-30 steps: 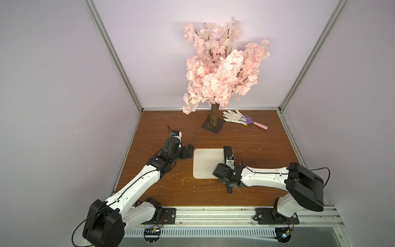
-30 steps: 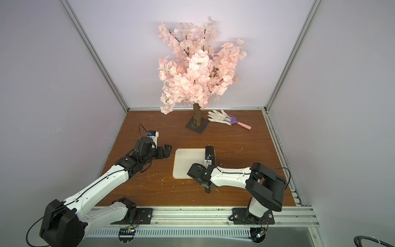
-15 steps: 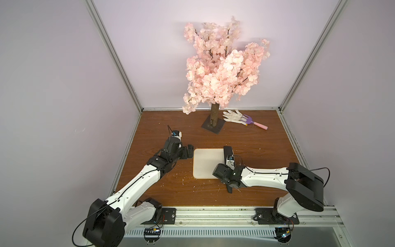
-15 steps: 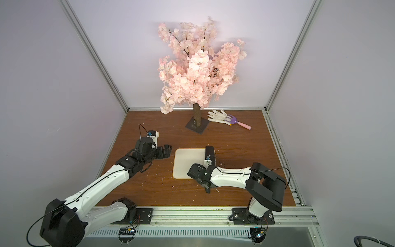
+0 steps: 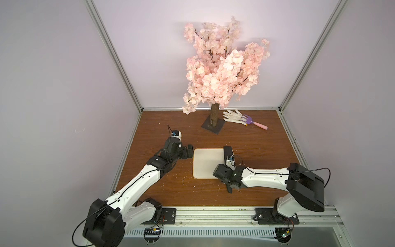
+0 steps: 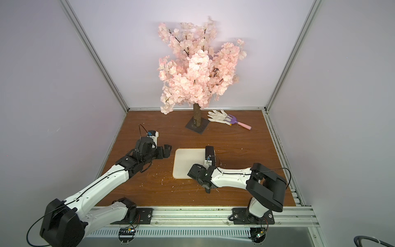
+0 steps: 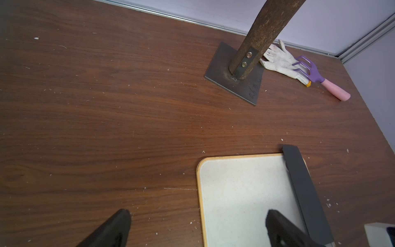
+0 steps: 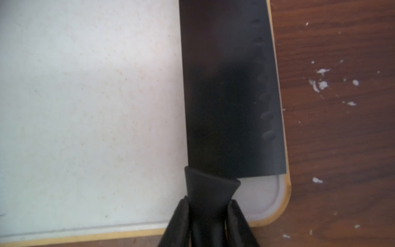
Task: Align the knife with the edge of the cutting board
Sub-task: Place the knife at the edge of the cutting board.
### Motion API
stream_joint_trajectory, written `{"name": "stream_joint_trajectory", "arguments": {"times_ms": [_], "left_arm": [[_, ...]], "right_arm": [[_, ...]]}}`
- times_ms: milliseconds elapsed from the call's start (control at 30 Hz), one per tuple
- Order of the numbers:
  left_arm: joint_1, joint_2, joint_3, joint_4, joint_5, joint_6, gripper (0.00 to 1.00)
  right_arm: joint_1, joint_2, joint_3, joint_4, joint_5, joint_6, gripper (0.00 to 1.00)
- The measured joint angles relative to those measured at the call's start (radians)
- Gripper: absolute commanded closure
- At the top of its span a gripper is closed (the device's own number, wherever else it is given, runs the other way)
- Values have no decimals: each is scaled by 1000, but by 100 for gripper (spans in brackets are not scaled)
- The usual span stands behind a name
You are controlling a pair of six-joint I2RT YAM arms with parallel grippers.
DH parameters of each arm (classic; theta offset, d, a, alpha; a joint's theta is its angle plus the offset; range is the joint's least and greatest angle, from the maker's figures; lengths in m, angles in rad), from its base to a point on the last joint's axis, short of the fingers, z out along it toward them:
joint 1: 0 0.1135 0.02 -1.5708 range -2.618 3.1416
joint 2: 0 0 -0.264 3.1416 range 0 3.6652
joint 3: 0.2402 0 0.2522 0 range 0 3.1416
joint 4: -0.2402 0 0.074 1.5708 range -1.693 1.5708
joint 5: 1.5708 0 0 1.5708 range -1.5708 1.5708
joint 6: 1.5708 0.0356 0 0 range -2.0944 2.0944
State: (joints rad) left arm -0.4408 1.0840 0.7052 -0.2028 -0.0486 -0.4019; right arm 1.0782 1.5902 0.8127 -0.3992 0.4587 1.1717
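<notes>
The cream cutting board (image 5: 207,163) (image 6: 188,162) lies flat on the brown table. The black knife (image 5: 227,153) (image 6: 210,153) rests on it, its broad blade (image 8: 228,96) lying along the board's right-hand rim, and its handle reaching past the near edge. My right gripper (image 5: 227,171) (image 8: 208,216) is shut on the knife's handle just behind the blade, its fingers (image 8: 179,220) pressed against both sides. My left gripper (image 5: 190,151) (image 7: 197,226) stands open and empty at the board's far left corner. It hovers well above the table. The blade (image 7: 303,192) also shows in the left wrist view.
A pink blossom tree on a dark square base (image 5: 212,126) (image 7: 235,81) stands at the back. A white glove (image 5: 234,117) and a purple-and-pink toy rake (image 5: 254,123) lie beside it. Lilac walls close three sides. White crumbs dot the wood.
</notes>
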Motion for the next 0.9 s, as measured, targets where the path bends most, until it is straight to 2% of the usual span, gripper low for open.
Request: {"name": "stream_joint_trajectory", "arguments": {"times_ms": [133,433,600,900], "left_arm": [[0,0,0,0,-1,0,0],[0,0,0,0,-2,0,0],[0,0,0,0,-4,0,0],[0,0,0,0,-5,1,0]], "right_arm": [[0,0,-2,3,3,-1,58],[2,0,-2,0,13,-1,48],[11,0,-2,-16,21,0,48],[33,-3,-3,-27,37,8,55]]}}
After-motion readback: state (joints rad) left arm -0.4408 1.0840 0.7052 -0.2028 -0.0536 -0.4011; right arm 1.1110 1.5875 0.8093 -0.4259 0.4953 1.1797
